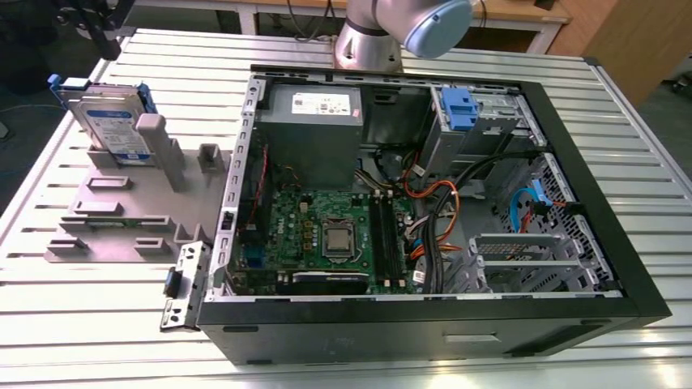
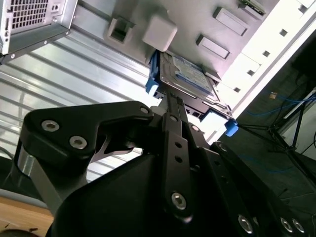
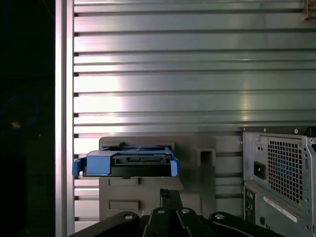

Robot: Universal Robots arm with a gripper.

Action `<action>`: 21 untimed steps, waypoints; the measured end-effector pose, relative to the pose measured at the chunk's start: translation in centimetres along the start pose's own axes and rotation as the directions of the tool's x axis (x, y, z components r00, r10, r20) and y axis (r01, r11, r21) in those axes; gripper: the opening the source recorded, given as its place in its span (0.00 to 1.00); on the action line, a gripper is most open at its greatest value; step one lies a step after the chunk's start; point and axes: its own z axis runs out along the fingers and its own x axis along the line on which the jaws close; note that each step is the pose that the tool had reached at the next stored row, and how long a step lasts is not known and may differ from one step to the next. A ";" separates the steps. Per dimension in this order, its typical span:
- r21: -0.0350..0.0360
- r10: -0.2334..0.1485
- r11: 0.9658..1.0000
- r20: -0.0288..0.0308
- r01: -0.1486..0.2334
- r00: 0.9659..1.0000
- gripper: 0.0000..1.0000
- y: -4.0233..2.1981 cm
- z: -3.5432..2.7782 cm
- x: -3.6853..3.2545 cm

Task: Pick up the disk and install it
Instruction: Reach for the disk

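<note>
The disk point(image 1: 112, 123) is a silver drive with a white-and-blue label in a bright blue carrier. It stands on edge, leaning, in the grey stepped fixture point(image 1: 119, 212) at the exterior view's left. My gripper point(image 1: 97, 28) hangs dark at the upper left of that view, just beyond the disk and apart from it. In the first wrist view the disk point(image 3: 127, 164) shows end-on ahead of my gripper point(image 3: 170, 193), whose fingers sit together with nothing between them. In the second wrist view the gripper point(image 2: 166, 97) points at the disk point(image 2: 190, 79).
An open computer case point(image 1: 433, 312) fills the middle and the exterior view's right of the slatted metal table point(image 1: 87, 324). Inside are a motherboard point(image 1: 324, 231), a power supply point(image 1: 313, 121), cables, and a metal drive bay with a fixed blue bracket point(image 1: 459, 109).
</note>
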 end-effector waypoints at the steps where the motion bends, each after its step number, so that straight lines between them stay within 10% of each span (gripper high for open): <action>1: 0.000 0.000 1.000 0.000 0.000 1.000 0.11 0.00 0.01 0.27; 21: 0.000 0.000 1.000 0.000 0.000 1.000 0.11 0.02 0.03 1.23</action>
